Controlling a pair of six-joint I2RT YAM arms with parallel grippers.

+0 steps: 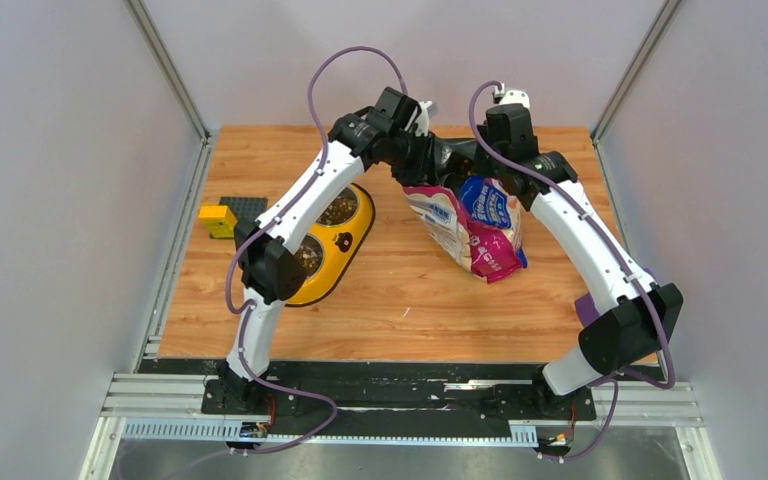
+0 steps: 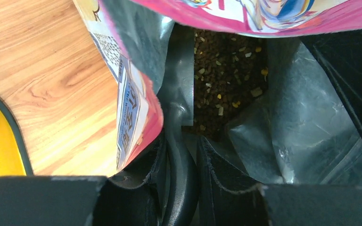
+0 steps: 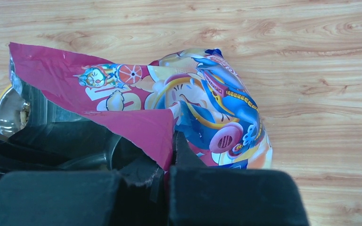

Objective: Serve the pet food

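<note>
top external view, left to right: yellow block (image 1: 217, 220) on a dark plate (image 1: 247, 206) at the left edge of the table (image 1: 410, 300). just right of it is the yellow feeder (image 1: 352, 250), with 2 steel bowls (image 1: 358, 208), both with kibble (image 1: 340, 210) in them. centre, well back: left claw (image 1: 440, 155) reaches into the open mouth of the bag (image 1: 475, 228). the bag rests on the table, leaning, pink-and-blue print toward the camera. right claw (image 1: 492, 160) is at the bag's upper right edge.

left wrist view: left claw (image 2: 181, 150) stands narrow, clamped on the dark handle of the scoop (image 2: 176, 179). the scoop runs into the bag (image 2: 132, 108). more kibble (image 2: 226, 70) lies deep inside, brown with a few pale bits.

right wrist view: 1 of the steel bowls (image 3: 7, 113) shows at far left. right claw (image 3: 167, 162) is fully closed, pinching the torn pink rim of the bag (image 3: 207, 113).
</note>
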